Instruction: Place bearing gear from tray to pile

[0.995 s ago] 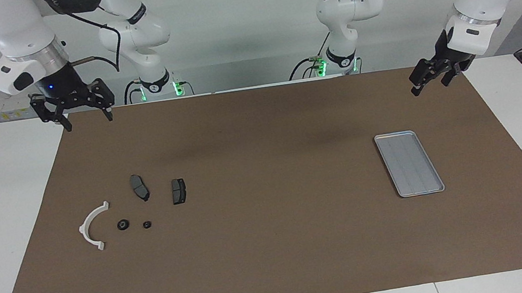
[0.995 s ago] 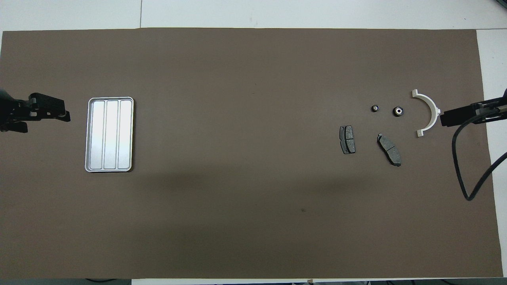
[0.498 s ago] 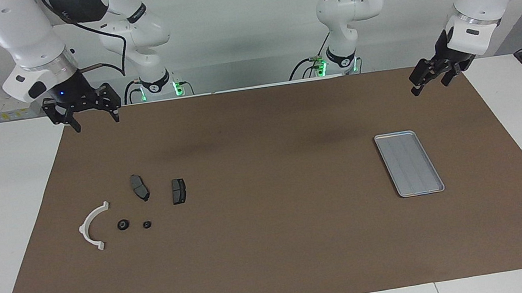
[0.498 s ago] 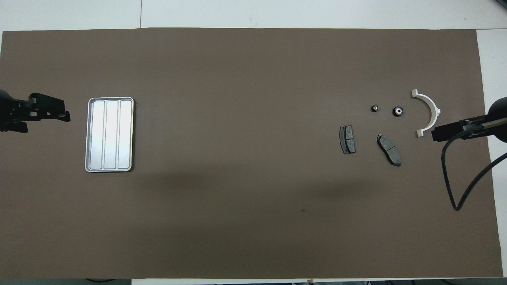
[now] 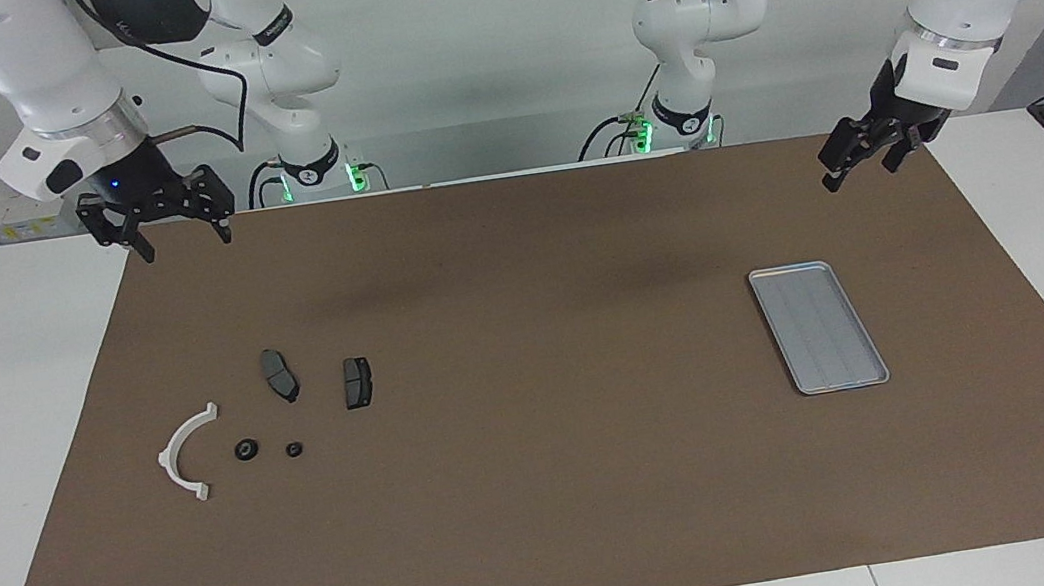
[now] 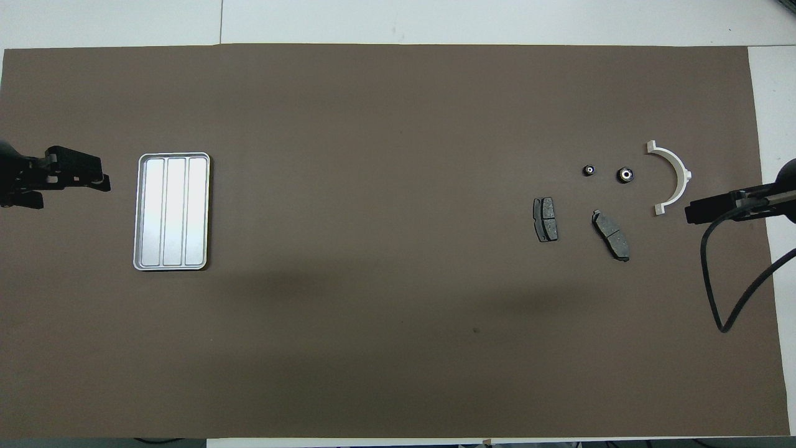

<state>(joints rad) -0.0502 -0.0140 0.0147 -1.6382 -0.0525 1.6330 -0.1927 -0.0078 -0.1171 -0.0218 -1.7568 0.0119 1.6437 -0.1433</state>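
Both tools hang open and empty: the left tool over the brown mat's edge near the tray, the right tool near the pile. Wide free mat lies between them.

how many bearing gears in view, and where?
2. Both lie on the mat in the pile at the right arm's end: the larger bearing gear beside the white bracket, the smaller bearing gear next to it. The tray holds none.

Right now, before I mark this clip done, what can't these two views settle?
- Left gripper and right gripper: arms cut off by the overhead view's side edges.
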